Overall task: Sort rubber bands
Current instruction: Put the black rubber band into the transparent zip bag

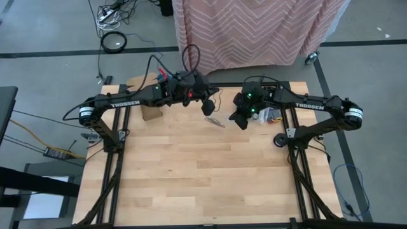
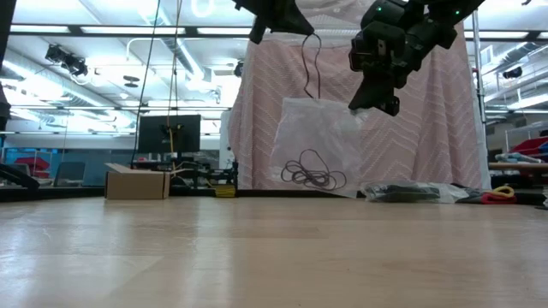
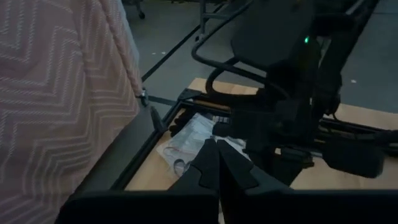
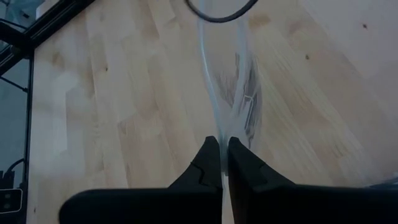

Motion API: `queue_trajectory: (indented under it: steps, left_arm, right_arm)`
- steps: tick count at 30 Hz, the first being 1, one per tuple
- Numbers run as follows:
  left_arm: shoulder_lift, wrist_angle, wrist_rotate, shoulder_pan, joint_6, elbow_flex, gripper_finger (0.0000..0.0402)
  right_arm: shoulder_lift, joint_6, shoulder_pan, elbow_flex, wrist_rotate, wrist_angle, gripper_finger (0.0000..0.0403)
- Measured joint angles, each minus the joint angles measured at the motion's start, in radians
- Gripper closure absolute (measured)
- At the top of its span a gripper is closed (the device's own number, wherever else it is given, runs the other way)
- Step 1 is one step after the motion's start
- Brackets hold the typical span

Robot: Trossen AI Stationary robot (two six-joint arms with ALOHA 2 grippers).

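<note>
Rubber bands (image 2: 312, 177), perhaps several, in one bag (image 2: 321, 145).

Overhead looks straight down; low looks level across; both share the table (image 1: 210, 165).

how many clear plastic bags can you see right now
2: one bag of black bands hangs from the right hand; another bag lies on the table by the right arm. More may be hidden.

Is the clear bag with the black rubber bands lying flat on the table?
No, the clear bag hangs above the table, its black rubber bands pooled at the bottom.
</note>
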Motion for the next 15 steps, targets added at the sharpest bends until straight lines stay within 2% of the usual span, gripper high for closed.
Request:
queue_trajectory:
  steps: [4,9,15]
  left_arm:
    - [0.0,-0.066,-0.007,0.002,0.002,0.0,0.0401]
    - [0.0,-0.132,0.135,0.002,0.005,0.0,0.0401]
    - [0.004,-0.09,0.284,-0.001,0.031,0.0,0.0401]
  right_arm:
    - [0.0,0.0,0.0,0.0,0.003,0.001,0.0403]
    - [0.0,0.0,0.0,0.0,0.003,0.003,0.0403]
    - [0.0,0.0,0.0,0.0,0.003,0.003,0.0403]
